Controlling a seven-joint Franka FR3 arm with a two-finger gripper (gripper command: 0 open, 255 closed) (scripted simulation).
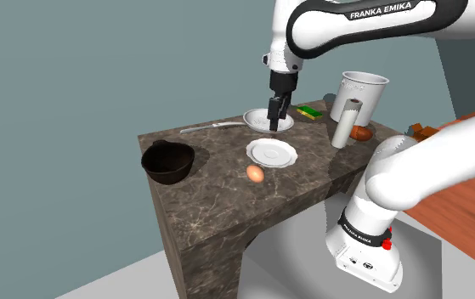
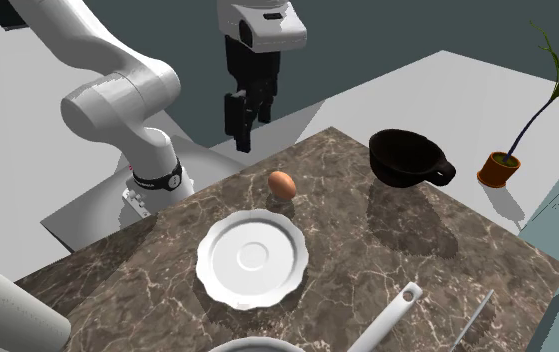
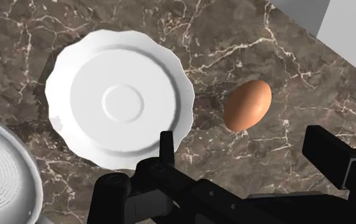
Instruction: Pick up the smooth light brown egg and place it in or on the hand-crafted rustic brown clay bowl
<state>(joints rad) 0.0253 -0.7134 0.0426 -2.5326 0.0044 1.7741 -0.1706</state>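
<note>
Judged from the present lie of things, nothing of the task done yet. Smooth light brown egg (image 3: pixel 248 105) lying on its side on the dark marbled desk (image 1: pixel 218 208), just beside the round white plate with a scalloped rim (image 3: pixel 120 102) and not touching it, on the side of the plate turned to the bowl. Rustic bowl of very dark brown, almost black, with a small handle (image 2: pixel 407 158), standing empty as far as can be seen, well apart from the plate, beyond the egg. Left to do, by this judgement: coming down over the egg, closing on it, lifting, carrying away from the plate to the bowl, and setting down inside. All-black two-finger end effector (image 2: pixel 245 130) hanging in the air over the desk near the plate, pointing down, wide open, both fingers clearly apart in the wrist view. Holding nothing and touching nothing; egg seen ahead in the gap between the fingers, but well below them, so not gripped. Gentle, centred closing advisable, with so smooth and rounded a thing likely to roll away.
</note>
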